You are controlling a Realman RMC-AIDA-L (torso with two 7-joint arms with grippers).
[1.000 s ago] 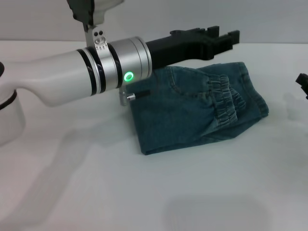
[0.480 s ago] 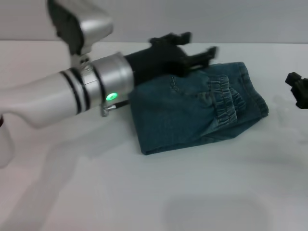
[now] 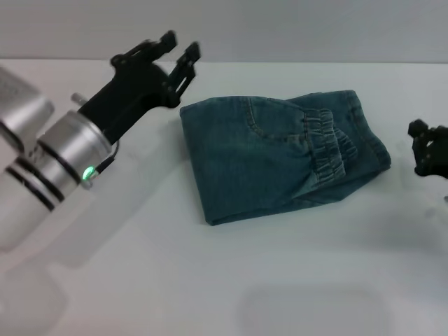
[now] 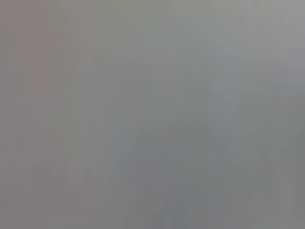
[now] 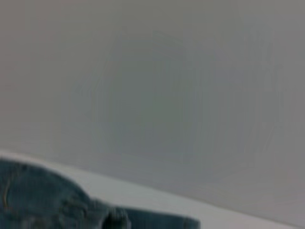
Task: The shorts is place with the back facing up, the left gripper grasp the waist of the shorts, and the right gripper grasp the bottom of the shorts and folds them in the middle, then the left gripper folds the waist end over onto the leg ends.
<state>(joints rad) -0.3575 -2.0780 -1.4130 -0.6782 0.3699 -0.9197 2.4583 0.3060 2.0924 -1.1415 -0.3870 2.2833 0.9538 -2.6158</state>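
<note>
Head view: folded shorts (image 3: 280,157) on the table (image 3: 210,280), toward its far edge, waistband over leg ends. Left gripper (image 3: 178,52) just off the shorts' left side, jaws spread, empty. Best lifted clear without snagging denim. Right gripper (image 3: 430,148) near the right edge, cropped, jaws unreadable.

Left wrist view: blank grey.

Right wrist view: only a strip of shorts (image 5: 57,205).

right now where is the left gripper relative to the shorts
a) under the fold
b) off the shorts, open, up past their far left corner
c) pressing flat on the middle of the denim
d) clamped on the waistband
b: in the head view the left gripper hangs open beside the far left corner of the folded shorts, holding nothing.
</note>
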